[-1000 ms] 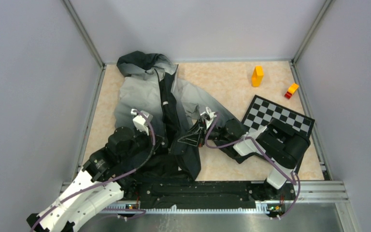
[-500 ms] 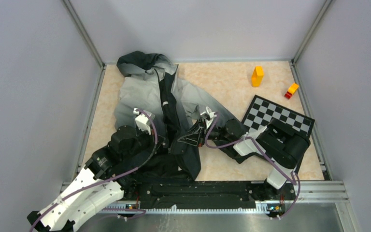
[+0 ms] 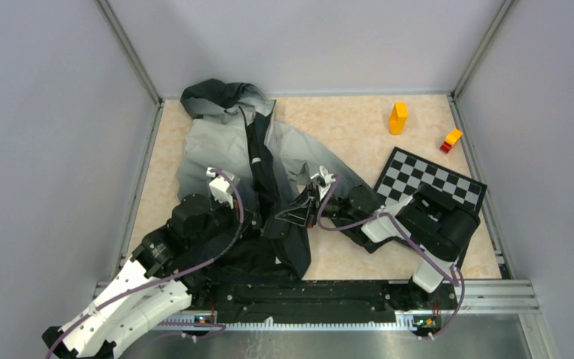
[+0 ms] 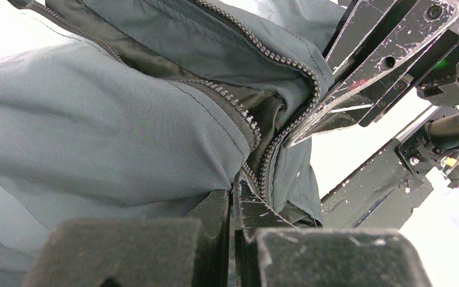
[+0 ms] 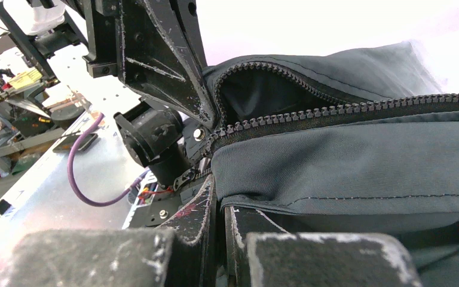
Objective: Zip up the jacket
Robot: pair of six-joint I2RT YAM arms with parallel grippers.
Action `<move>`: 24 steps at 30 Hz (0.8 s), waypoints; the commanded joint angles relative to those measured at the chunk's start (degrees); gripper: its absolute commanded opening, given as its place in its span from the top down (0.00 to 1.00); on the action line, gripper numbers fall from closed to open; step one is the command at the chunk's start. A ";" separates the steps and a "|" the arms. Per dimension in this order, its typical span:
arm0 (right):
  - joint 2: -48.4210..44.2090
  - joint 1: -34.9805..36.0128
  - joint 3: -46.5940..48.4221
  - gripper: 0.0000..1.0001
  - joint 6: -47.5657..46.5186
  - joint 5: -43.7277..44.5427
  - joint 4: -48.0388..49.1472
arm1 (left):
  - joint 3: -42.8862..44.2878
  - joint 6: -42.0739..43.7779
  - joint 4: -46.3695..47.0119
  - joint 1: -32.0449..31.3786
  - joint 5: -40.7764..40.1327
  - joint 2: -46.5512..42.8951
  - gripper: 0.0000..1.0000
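jacket [image 3: 217, 146] lower left: under left arm [image 3: 131, 299] | arm base: cut off

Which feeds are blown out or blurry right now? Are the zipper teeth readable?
Left wrist: background blown white, zipper teeth sharp, own fingers blurred. Right wrist: top overexposed, teeth sharp, near fingers blurred. Top external: evenly lit, sharp, teeth too small.

Top: we look down from above and behind the near edge, whole table [image 3: 359, 120] in view | Left wrist: we sit tight over our own fingers [image 4: 125, 251], facing the right gripper [image 4: 311, 122] | Right wrist: equally close, facing back at the left gripper [image 5: 202, 113] | Shared: both wrists see one zipper [image 4: 239, 113] stretch on the jacket [image 3: 217, 142].
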 commanded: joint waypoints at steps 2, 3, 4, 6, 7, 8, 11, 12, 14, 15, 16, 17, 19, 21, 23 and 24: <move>-3.03 0.77 -0.15 1.00 -1.39 -0.37 13.04 | -0.15 -0.64 3.02 0.09 -0.56 0.70 1.00; -3.05 0.77 -0.14 1.00 -1.39 -0.56 13.06 | -0.11 -0.75 2.92 0.10 -0.72 0.92 1.00; -3.06 0.77 -0.16 1.00 -1.43 -0.65 13.05 | -0.02 -0.89 2.77 0.10 -1.15 1.06 1.00; -3.14 0.77 -0.15 1.00 -1.46 -0.76 13.04 | 0.05 -0.89 2.65 0.10 -1.35 1.35 1.00; -3.18 0.77 -0.16 1.00 -1.42 -0.71 13.07 | 0.11 -0.91 2.58 0.10 -1.30 1.51 1.00; -3.22 0.77 -0.20 1.00 -1.50 -0.67 13.04 | 0.10 -0.97 2.54 0.10 -1.43 1.60 1.00; -3.39 0.80 -0.35 1.00 -1.53 -0.33 13.05 | 0.22 -0.91 2.43 0.10 -1.09 1.68 1.00; -3.33 0.80 -0.46 1.00 -1.55 -0.17 13.00 | 0.22 -0.91 2.46 0.09 -0.94 1.61 1.00; -3.35 0.78 -0.59 1.00 -1.56 0.20 13.02 | 0.14 -0.78 2.48 0.10 -0.84 1.20 1.00; -3.36 0.82 -0.64 1.00 -1.56 0.35 12.99 | 0.12 -0.81 2.48 0.10 -0.96 0.96 1.00; -3.32 0.78 -0.64 1.00 -1.61 0.51 12.96 | 0.05 -0.78 2.52 0.10 -0.92 0.73 1.00; -3.25 0.77 -0.67 1.00 -1.61 0.74 12.95 | 0.05 -0.74 2.56 0.10 -0.90 0.46 1.00; -3.15 0.77 -0.70 1.00 -1.59 1.00 12.95 | 0.02 -0.80 2.63 0.10 -0.81 0.13 1.00; -2.87 0.77 -0.67 1.00 -1.53 1.08 13.03 | -0.03 -0.80 2.53 0.08 -0.83 0.10 1.00; -2.55 0.75 -0.69 1.00 -1.55 1.06 12.96 | 0.04 -0.77 2.61 0.10 -0.81 0.07 1.00; -2.41 0.77 -0.62 1.00 -1.45 0.97 12.98 | 0.04 -0.76 2.65 0.10 -0.83 0.08 1.00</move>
